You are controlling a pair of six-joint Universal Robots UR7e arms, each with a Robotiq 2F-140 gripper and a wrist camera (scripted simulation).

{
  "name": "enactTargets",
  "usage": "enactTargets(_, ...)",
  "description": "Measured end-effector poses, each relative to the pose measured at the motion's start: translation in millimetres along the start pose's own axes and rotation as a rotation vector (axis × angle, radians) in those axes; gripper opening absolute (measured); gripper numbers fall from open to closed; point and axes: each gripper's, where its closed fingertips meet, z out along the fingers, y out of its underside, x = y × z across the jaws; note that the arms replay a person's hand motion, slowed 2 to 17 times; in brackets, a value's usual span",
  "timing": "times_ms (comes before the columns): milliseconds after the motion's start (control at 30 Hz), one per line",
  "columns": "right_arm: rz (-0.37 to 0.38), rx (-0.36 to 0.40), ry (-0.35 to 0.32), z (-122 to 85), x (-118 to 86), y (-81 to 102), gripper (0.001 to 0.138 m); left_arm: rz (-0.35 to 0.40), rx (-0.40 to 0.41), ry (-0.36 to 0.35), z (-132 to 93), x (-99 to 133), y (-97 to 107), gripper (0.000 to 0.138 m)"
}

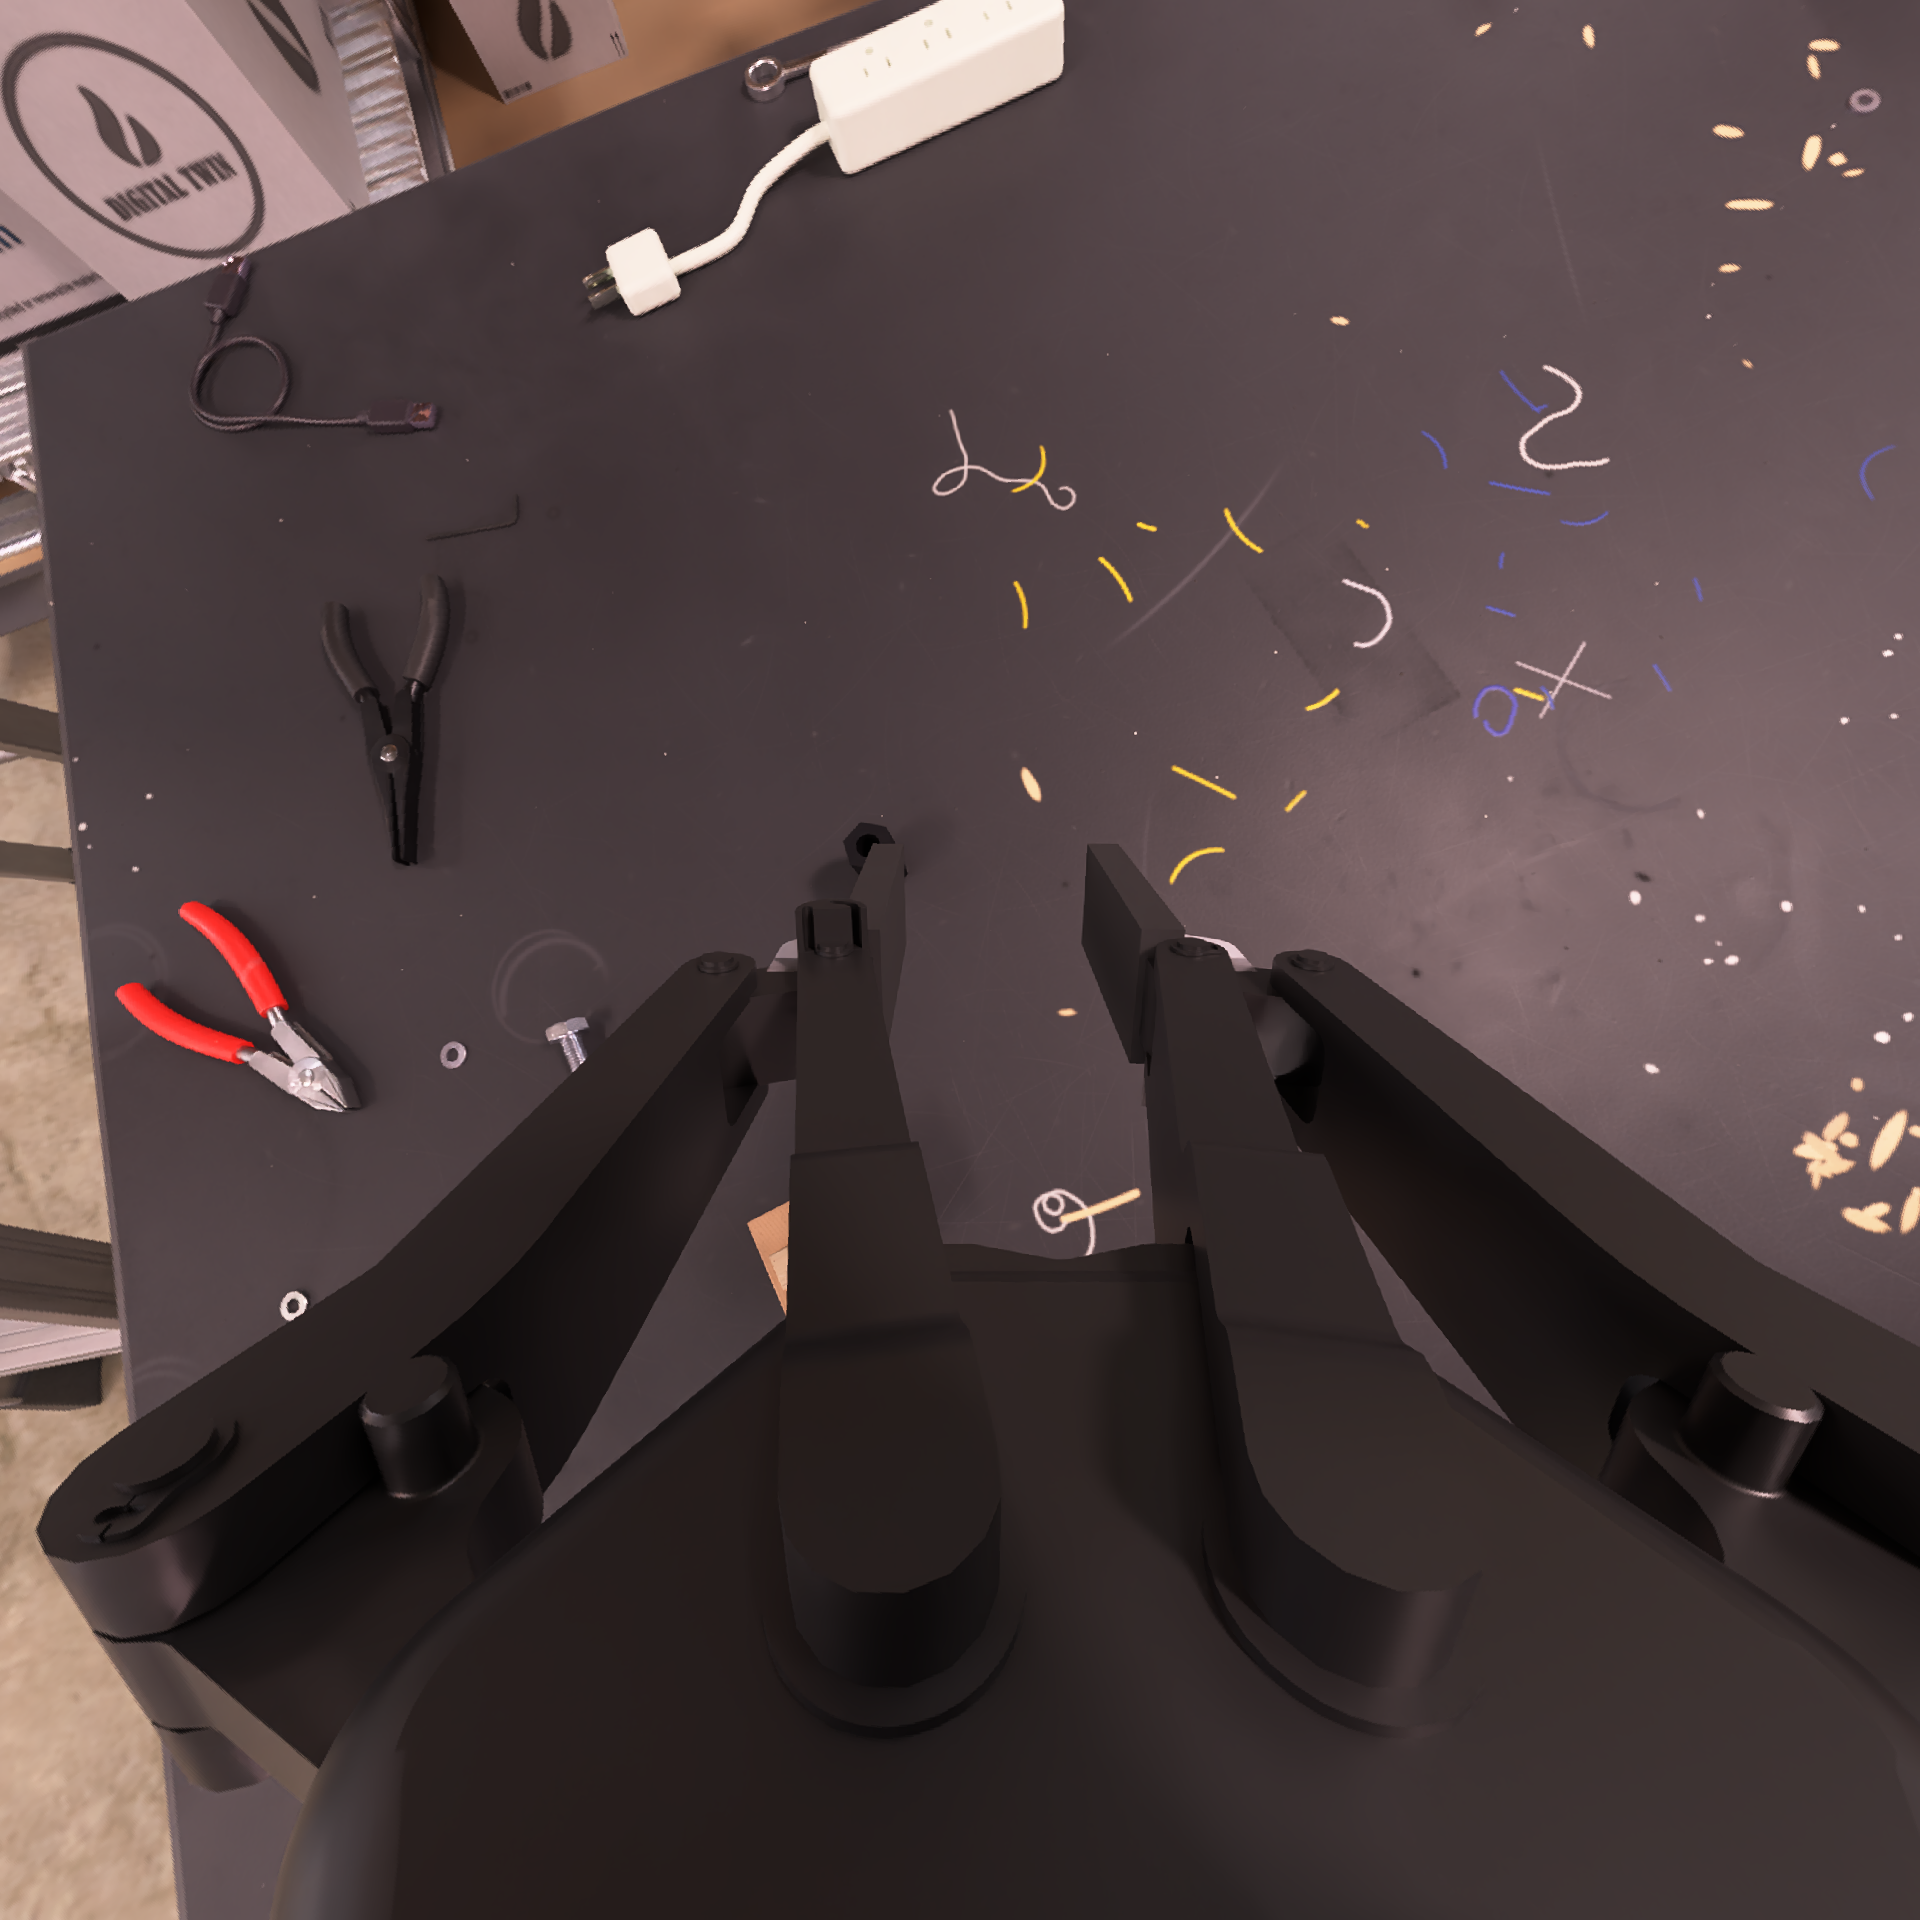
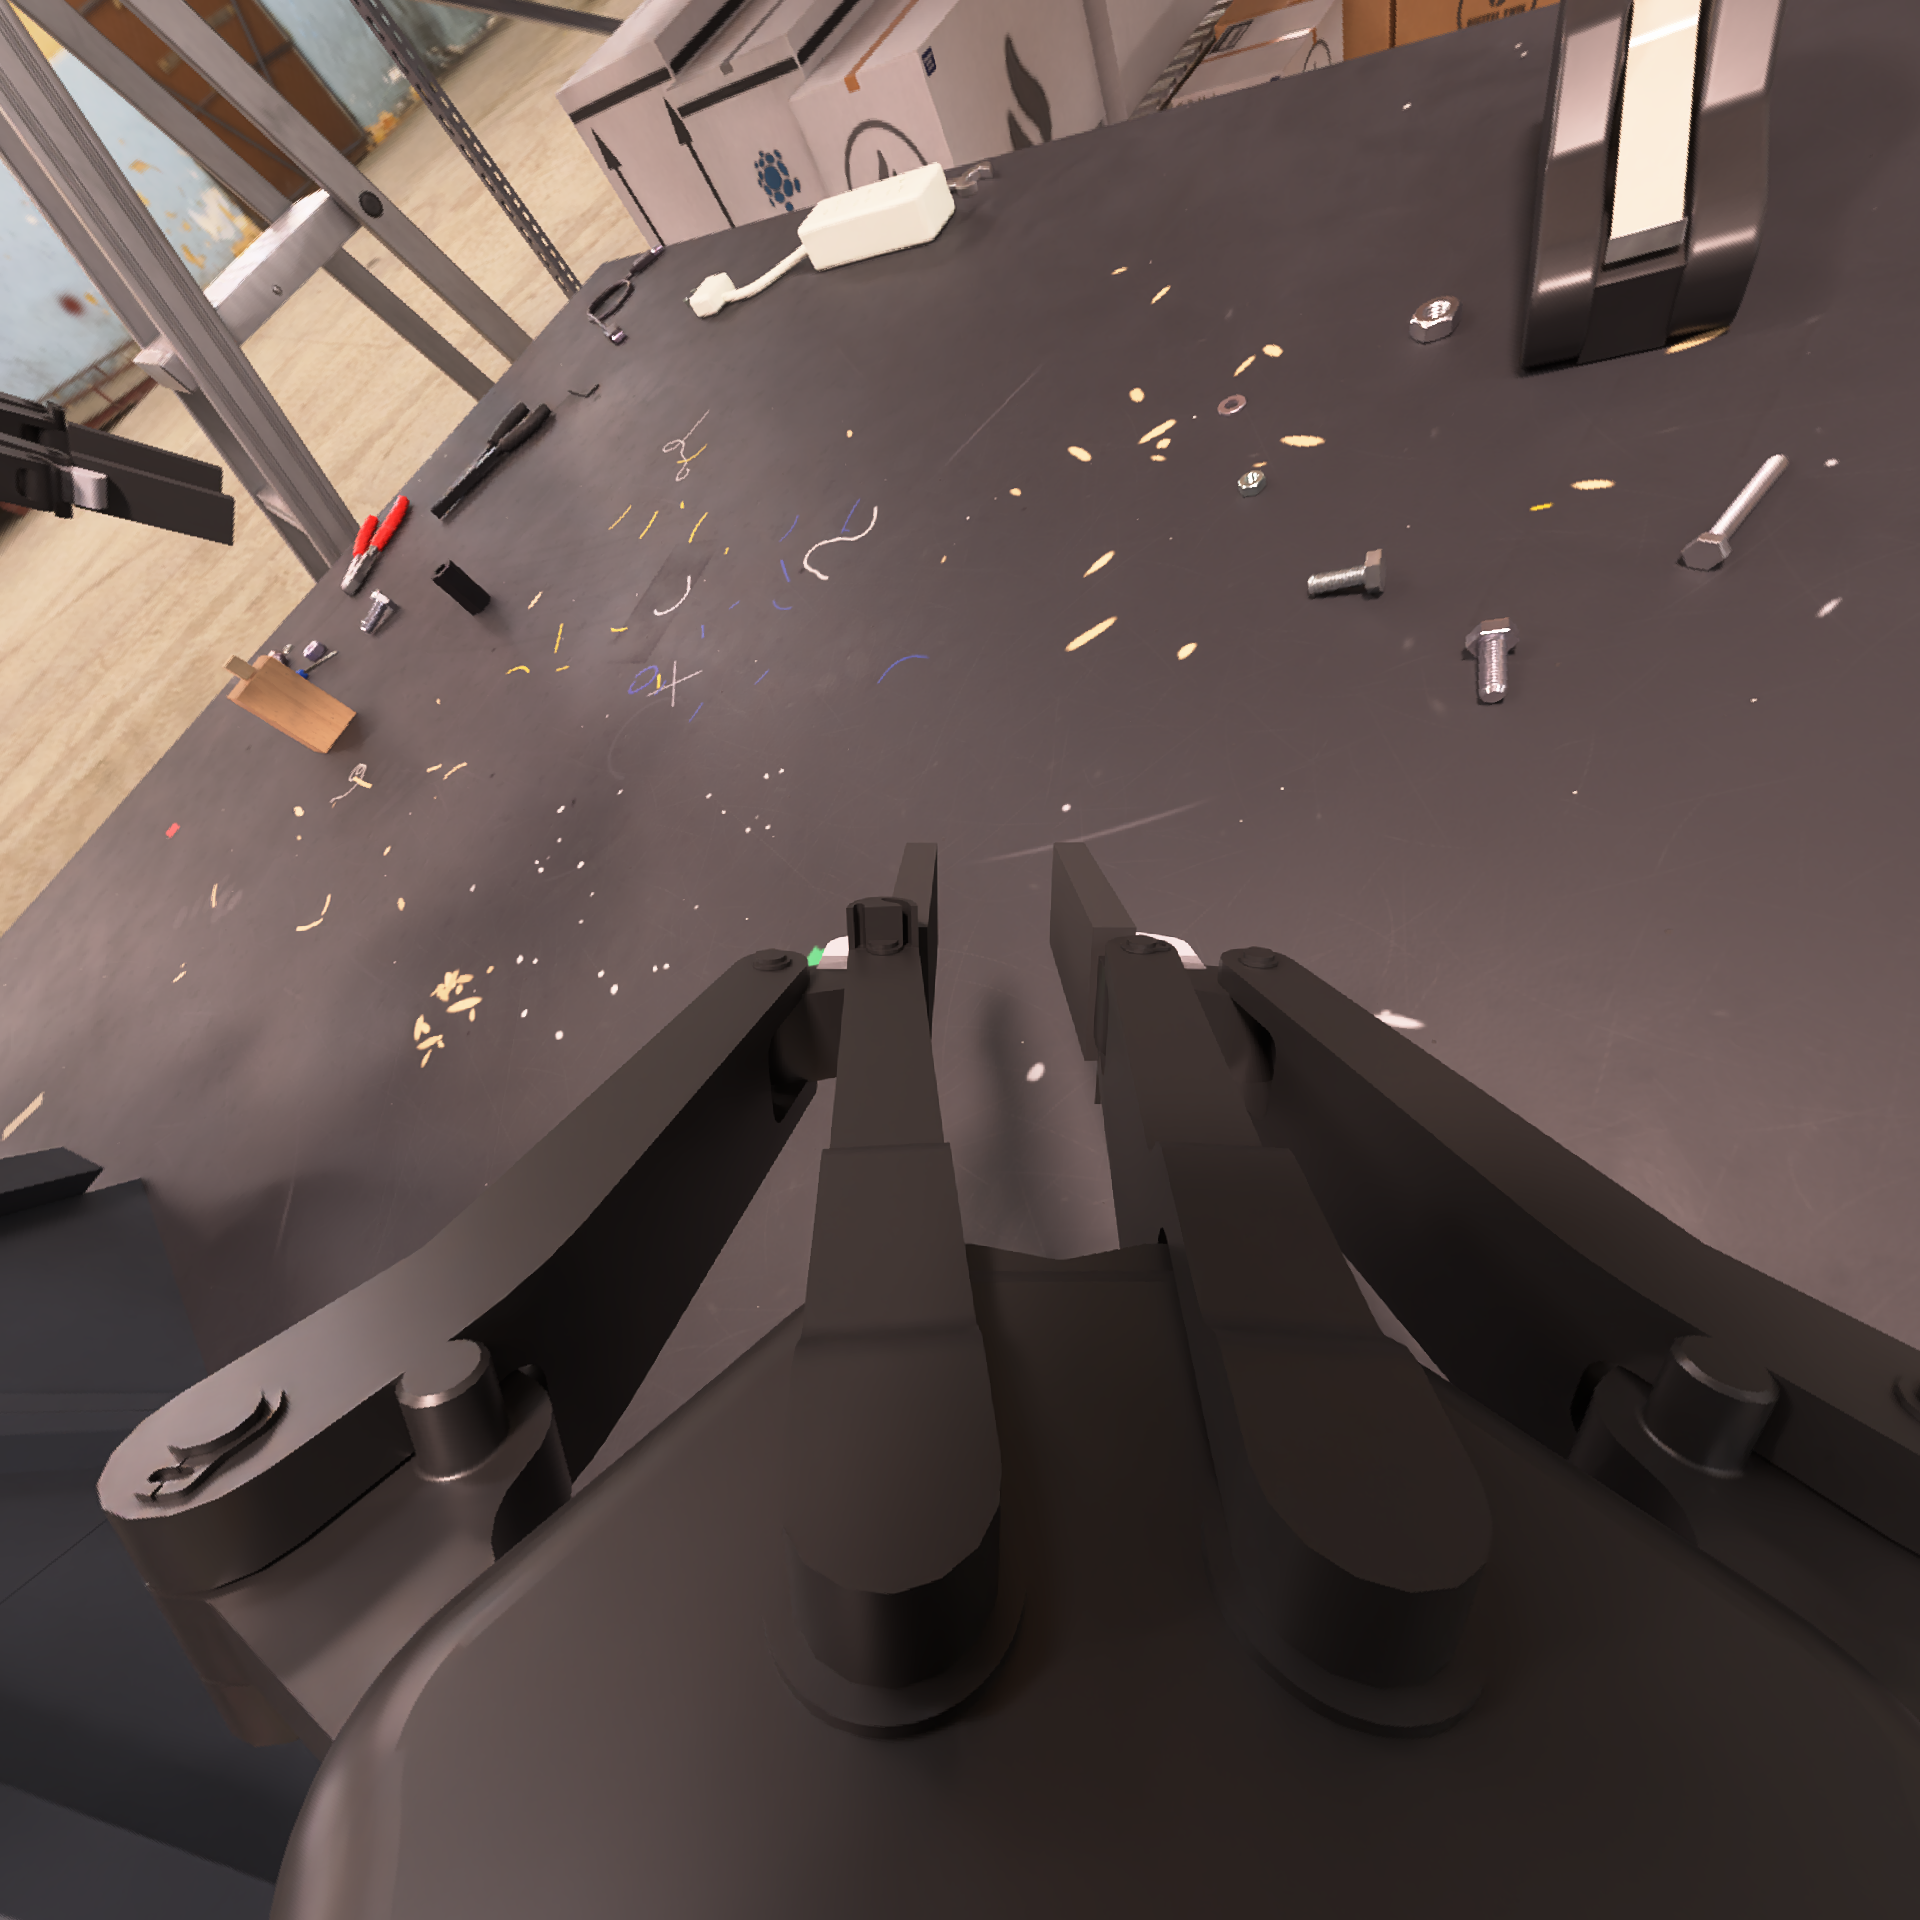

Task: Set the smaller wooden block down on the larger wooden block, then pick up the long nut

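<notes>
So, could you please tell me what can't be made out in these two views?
- Left wrist view: the black hexagonal long nut is partly hidden behind the left tool's finger.
- Left wrist view: the tan wooden block shows only a corner past that tool.
- Right wrist view: whether the smaller block sits on the wooden block is too small to tell.

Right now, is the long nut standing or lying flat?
Standing: the long nut rests on its end on the table, its hex bore facing up.
</notes>
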Motion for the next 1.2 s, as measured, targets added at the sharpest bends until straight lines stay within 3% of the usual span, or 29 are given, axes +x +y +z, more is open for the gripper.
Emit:
enactTargets(700, -0.015, -0.005, 0.010, -3, -1, -14.3, 0.030, -0.010, 0.048, -0.001, -20, 0, -8, 0.046)
enactTargets(1200, -0.016, -0.003, 0.030, -6, 4, -20.7, 0.030, -0.077, -0.006, 0.023, 10, -14, -12, 0.046)
